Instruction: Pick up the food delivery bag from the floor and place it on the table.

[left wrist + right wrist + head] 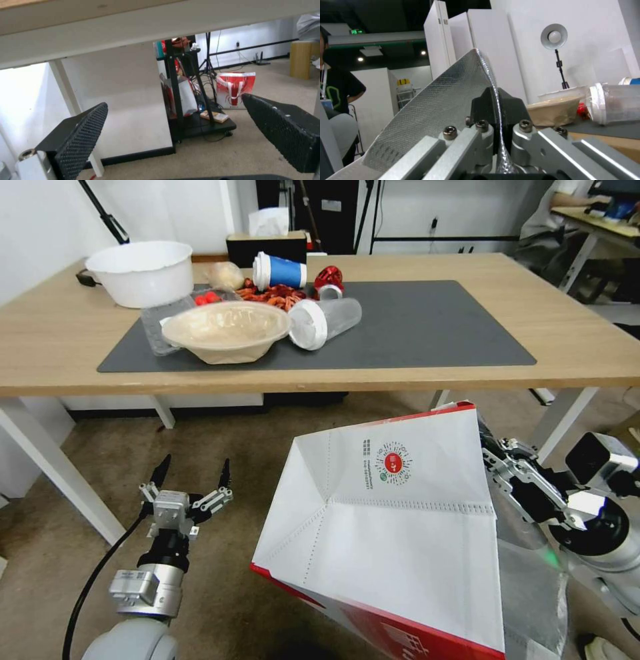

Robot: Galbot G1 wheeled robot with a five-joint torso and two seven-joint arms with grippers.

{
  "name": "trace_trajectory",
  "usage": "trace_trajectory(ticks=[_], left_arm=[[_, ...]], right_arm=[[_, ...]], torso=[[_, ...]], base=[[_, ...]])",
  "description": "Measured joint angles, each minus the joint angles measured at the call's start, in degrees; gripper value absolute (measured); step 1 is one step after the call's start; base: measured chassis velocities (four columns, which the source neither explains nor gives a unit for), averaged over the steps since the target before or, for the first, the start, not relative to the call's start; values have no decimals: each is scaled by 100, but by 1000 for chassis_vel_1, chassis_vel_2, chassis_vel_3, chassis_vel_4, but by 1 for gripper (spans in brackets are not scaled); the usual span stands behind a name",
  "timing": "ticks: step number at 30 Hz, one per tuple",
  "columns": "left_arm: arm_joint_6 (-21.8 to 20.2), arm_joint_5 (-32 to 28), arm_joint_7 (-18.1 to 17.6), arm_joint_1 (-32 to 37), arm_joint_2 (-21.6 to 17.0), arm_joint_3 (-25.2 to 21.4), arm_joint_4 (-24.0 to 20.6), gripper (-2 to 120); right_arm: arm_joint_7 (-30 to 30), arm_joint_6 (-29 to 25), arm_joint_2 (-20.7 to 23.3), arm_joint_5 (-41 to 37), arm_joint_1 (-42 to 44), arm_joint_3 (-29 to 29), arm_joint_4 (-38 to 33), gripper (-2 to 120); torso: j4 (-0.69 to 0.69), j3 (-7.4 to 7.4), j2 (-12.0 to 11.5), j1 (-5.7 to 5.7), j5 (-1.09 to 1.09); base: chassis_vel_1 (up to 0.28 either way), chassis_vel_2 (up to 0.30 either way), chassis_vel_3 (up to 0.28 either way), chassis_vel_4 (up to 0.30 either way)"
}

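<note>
the bag (pixel 400 527) hangs tilted off the floor, below and just short of the counter (pixel 587 347) edge, its rim pinched in the right end effector (pixel 490 457); the right wrist view shows the foil edge clenched between the fingers. left end effector (pixel 193 477) idles released, apart to the bag's left
</note>
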State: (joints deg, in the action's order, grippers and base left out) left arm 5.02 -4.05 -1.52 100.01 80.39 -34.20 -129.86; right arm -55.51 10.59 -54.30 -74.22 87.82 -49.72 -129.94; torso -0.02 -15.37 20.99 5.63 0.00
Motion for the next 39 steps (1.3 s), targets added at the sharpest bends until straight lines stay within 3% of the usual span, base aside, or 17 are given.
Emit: trace_trajectory(ticks=[39], left_arm=[[14,15,-20,40,44,-12,-81,100]], right_arm=[[-112,-18,-52,118,40,-35,8,0]], torso=[[-1,-593,928,335,0]], base=[[0,0,0,0]])
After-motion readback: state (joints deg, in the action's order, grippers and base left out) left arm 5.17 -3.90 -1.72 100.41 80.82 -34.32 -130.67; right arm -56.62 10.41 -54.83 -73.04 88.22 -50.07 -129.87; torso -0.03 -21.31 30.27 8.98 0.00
